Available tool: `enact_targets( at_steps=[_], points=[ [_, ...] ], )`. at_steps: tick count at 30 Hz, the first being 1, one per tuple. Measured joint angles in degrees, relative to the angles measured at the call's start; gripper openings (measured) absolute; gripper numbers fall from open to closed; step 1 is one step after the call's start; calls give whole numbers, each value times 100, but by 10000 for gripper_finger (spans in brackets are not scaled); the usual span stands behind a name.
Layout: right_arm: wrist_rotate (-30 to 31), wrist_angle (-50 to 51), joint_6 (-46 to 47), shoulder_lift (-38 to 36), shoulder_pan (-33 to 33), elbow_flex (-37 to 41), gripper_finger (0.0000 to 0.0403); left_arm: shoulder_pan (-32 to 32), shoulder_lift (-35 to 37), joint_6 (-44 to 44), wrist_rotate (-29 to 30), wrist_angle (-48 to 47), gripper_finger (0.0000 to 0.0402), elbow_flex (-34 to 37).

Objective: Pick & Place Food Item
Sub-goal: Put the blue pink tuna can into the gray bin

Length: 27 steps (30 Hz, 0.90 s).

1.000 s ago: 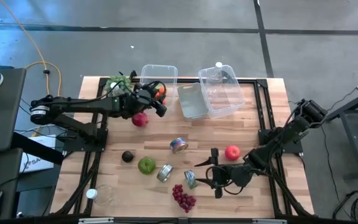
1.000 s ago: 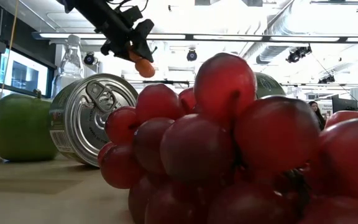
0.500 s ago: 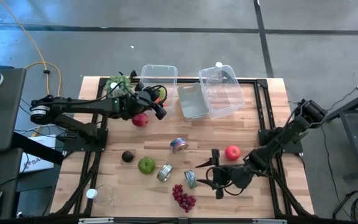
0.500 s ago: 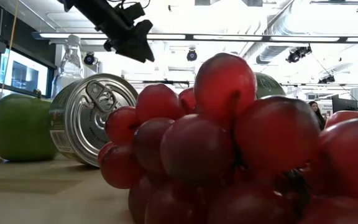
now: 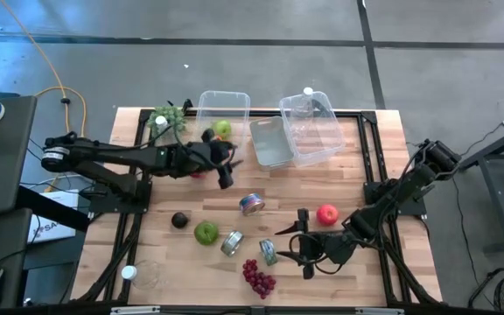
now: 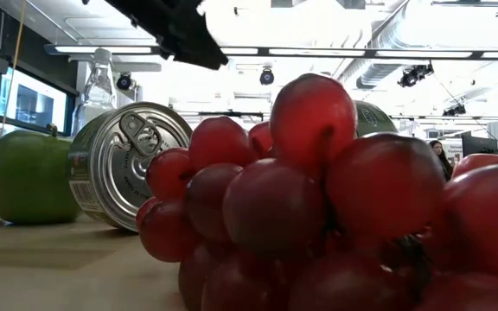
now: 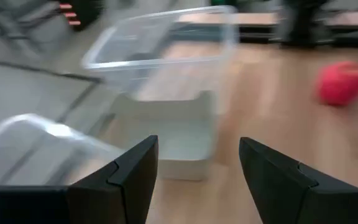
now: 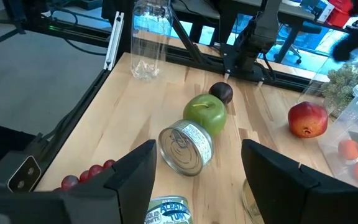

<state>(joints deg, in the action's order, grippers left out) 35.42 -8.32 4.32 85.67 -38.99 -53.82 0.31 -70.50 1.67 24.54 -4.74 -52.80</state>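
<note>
Presently my left gripper [image 5: 223, 169] hung spread and empty, left of centre in the high view, just below the clear bin [image 5: 224, 94]. The red fruit [image 8: 307, 119] lay just to its left, far nearer than my right gripper [image 5: 303, 252], also spread and empty, lower right. From above my own arm covered most of that fruit, so I could not judge its long axis.

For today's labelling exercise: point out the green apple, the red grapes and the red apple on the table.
green apple [image 5: 206, 232]: high view, middle of its top.
red grapes [image 5: 258, 277]: high view, centre of the bunch.
red apple [image 5: 326, 214]: high view, middle of its top.
</note>
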Motion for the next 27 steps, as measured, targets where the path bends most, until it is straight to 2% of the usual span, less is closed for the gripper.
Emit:
enact_targets(
  at_steps=[11, 15, 20, 27],
  points=[
    [0, 11, -87, 0, 5, 0, 226, -1021, -3, 914, -1327, -186, 216, 7],
    [0, -2, -104, 0, 5, 0, 226, -1382, -83, 1105, -1383, -266, 216, 7],
    [-3, -188, -114, 2, 36, 0, 226, -1727, -561, 1219, -1309, -278, 216, 11],
    [-439, -423, -111, 2, 51, 0, 226, -1807, -1380, 1209, -1019, 157, 216, 11]
  ],
)
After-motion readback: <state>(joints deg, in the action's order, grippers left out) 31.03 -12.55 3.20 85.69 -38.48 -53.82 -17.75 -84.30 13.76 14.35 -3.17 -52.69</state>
